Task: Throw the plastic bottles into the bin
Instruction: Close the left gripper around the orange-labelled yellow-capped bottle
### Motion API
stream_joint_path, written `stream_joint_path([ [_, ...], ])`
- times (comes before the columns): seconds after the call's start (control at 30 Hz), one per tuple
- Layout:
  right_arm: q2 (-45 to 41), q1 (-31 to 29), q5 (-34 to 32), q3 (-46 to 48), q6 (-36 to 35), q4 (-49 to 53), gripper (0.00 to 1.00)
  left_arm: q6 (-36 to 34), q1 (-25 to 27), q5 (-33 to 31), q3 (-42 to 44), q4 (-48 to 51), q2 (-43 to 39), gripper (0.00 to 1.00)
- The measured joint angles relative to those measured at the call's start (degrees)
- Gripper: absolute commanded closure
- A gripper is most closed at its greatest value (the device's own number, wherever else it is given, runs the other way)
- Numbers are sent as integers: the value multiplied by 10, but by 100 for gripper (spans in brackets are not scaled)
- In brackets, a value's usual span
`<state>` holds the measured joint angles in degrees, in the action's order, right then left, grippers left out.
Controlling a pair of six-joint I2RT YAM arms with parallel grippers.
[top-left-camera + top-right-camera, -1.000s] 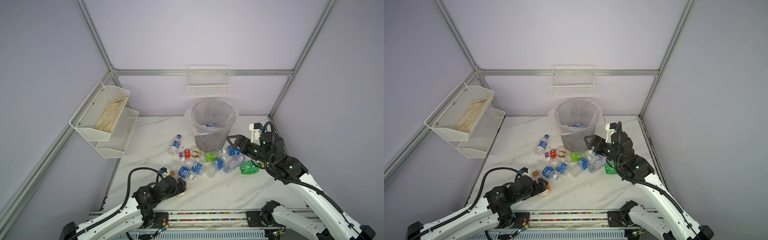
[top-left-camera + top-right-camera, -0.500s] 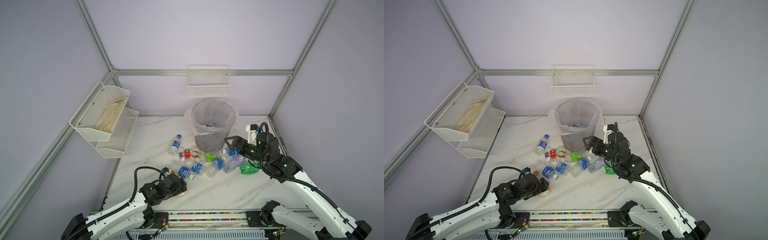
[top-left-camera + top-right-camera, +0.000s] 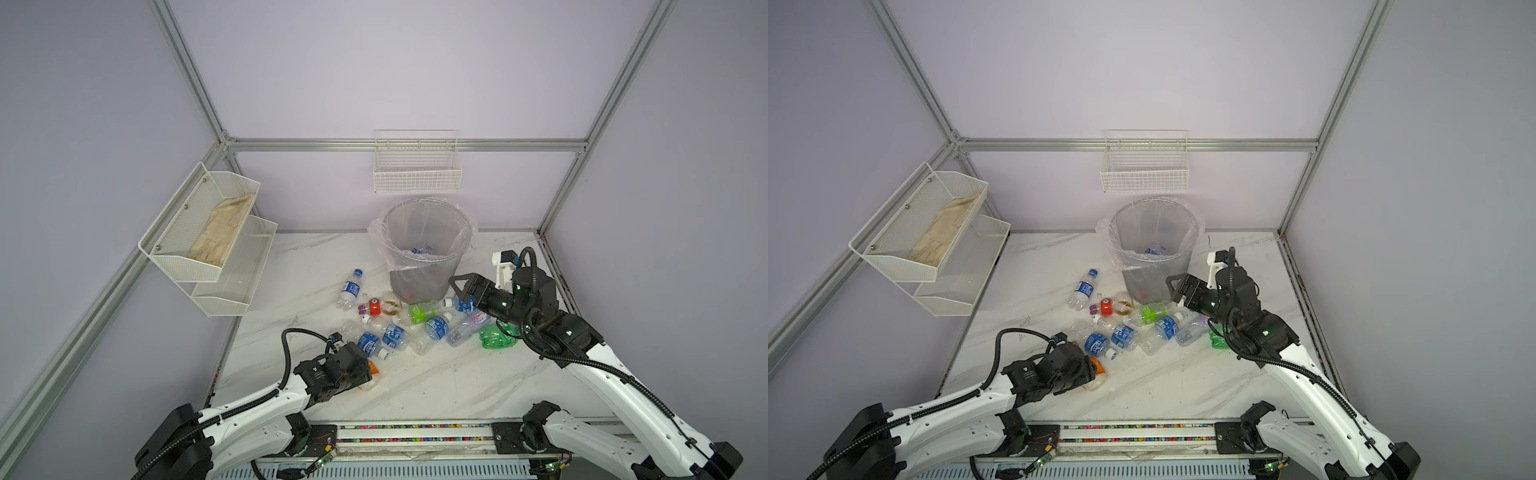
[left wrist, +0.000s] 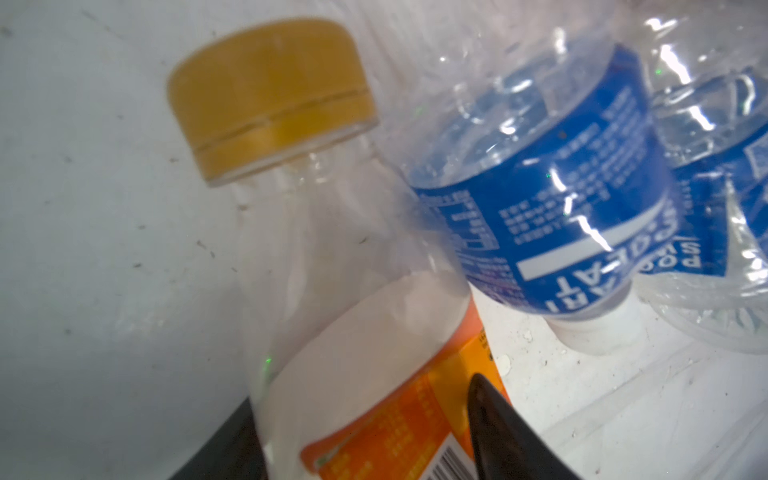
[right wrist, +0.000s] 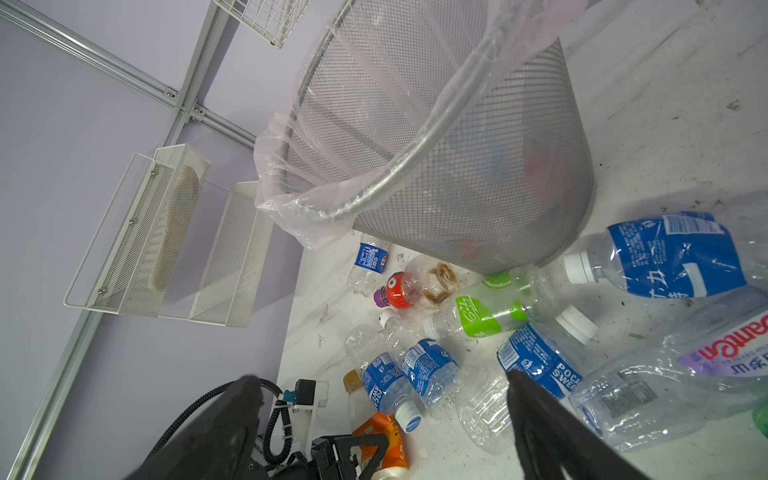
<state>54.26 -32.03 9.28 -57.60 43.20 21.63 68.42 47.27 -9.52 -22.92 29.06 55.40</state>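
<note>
Marble-patterned worktop (image 3: 436, 386) carries the scene, its near-centre stretch bare and free for a lift. At far centre stands the bin (image 3: 419, 278), grey mesh lined with a clear bag, mouth open, at least one bottle showing inside. A white wire basket (image 3: 415, 174) hangs on the back wall above it, so an approach from the near side looks the clearer one. Between bin and robot the plastic bottles (image 3: 392, 336) lie strewn on their sides, most crowded near the bin's foot. At the heap's near-left edge lies the orange-labelled bottle (image 4: 374, 395), long axis running near to far, yellow-orange cap (image 4: 270, 95) toward the far side, a blue-labelled bottle (image 4: 540, 187) just beside its shoulder. The left fingers (image 4: 494, 419) straddle its label across that axis; whether they pinch it or merely flank it cannot be told. From there the bin lies far and to the right with the heap between, which suggests a lift before any swing. The right fingers (image 5: 540, 424) stand wide apart and empty, hovering over bottles at the bin's near-right foot, the nearer arm to the bin.
</note>
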Motion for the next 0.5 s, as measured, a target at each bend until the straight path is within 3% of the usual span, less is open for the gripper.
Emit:
stream_joint_path([
  [0.5,-1,0,0,0,2,0,6,25,-1,-16,4,50,-118,94],
])
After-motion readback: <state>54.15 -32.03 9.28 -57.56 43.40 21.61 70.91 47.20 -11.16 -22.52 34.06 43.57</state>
